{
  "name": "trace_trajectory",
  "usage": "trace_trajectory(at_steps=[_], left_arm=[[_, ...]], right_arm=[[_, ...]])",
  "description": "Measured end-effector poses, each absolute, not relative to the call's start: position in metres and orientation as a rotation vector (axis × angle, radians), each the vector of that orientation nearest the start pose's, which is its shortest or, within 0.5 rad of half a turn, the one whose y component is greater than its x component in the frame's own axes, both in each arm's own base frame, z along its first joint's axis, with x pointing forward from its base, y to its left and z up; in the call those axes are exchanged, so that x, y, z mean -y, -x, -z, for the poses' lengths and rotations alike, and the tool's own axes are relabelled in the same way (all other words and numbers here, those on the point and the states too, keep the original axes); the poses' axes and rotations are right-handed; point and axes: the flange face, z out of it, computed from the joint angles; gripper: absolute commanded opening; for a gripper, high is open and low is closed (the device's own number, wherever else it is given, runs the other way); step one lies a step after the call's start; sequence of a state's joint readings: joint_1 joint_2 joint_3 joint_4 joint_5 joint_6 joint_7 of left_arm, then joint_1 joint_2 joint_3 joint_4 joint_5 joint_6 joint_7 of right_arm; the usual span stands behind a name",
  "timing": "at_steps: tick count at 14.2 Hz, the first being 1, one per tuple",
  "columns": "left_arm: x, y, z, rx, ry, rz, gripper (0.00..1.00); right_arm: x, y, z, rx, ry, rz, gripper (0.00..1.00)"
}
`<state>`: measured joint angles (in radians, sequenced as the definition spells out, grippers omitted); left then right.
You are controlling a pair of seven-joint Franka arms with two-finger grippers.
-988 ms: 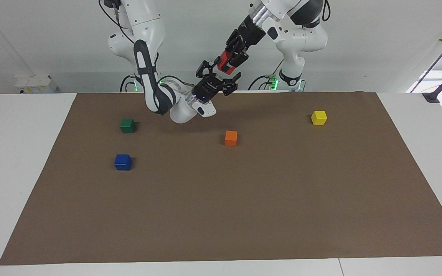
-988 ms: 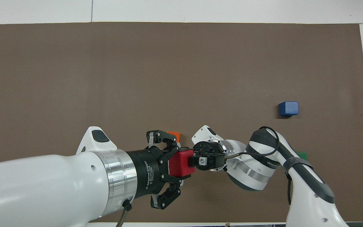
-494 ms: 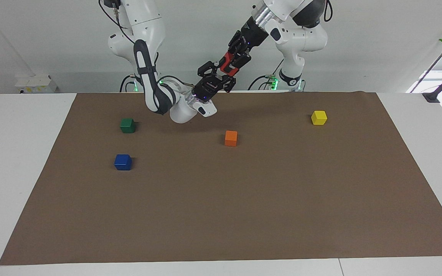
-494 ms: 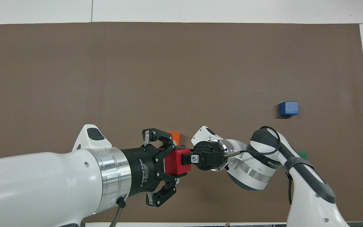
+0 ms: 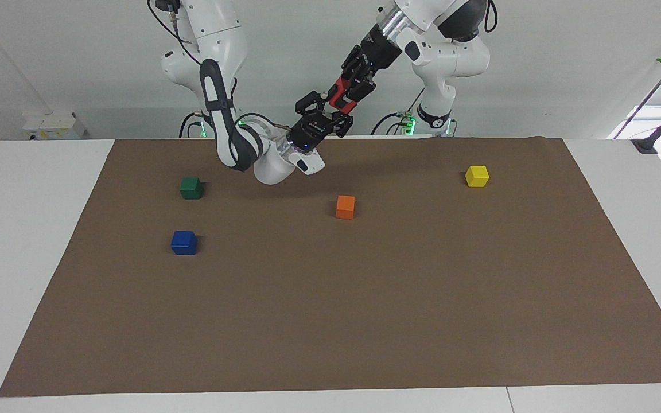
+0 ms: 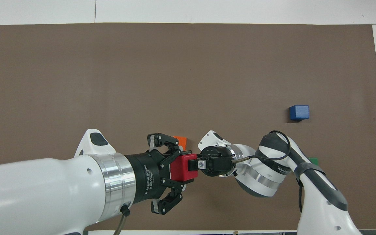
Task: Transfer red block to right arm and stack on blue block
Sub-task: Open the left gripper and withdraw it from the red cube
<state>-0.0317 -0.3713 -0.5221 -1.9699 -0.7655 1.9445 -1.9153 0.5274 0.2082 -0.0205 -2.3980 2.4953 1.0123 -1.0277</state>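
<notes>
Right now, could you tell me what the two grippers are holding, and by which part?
Both hold the red block, in the air between them: the left gripper is shut on the end toward its own arm, the right gripper on the other end.

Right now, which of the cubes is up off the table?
The red block, gripped in the air between both grippers. The blue, green, orange and yellow cubes all sit on the mat.

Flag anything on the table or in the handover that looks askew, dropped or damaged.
Nothing stands out. The red block is held in mid-air between the left end effector and the right end effector, both shut on it. The blue block, green, orange and yellow cubes sit flat and apart on the brown mat.
</notes>
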Motion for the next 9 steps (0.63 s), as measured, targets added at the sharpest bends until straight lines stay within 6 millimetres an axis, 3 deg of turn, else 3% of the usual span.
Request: trace_trajectory(at_steps=[1, 2, 6, 9], left_arm=[[0.332, -0.366, -0.642, 2.452, 2.532, -0.787, 0.87], [0.332, -0.366, -0.642, 2.454, 2.532, -0.787, 1.0], [0.331, -0.366, -0.644, 2.461, 2.528, -0.786, 1.0], [0.306, -0.377, -0.657, 2.536, 2.502, -0.783, 1.0]], right_arm=[[-0.323, -0.411, -0.377, -0.012, 0.645, 0.037, 0.0], [-0.323, -0.411, -0.378, -0.011, 0.645, 0.037, 0.0], [-0.324, -0.413, -0.38, -0.009, 0.647, 0.041, 0.0], [-0.325, -0.416, -0.382, -0.004, 0.646, 0.044, 0.0]])
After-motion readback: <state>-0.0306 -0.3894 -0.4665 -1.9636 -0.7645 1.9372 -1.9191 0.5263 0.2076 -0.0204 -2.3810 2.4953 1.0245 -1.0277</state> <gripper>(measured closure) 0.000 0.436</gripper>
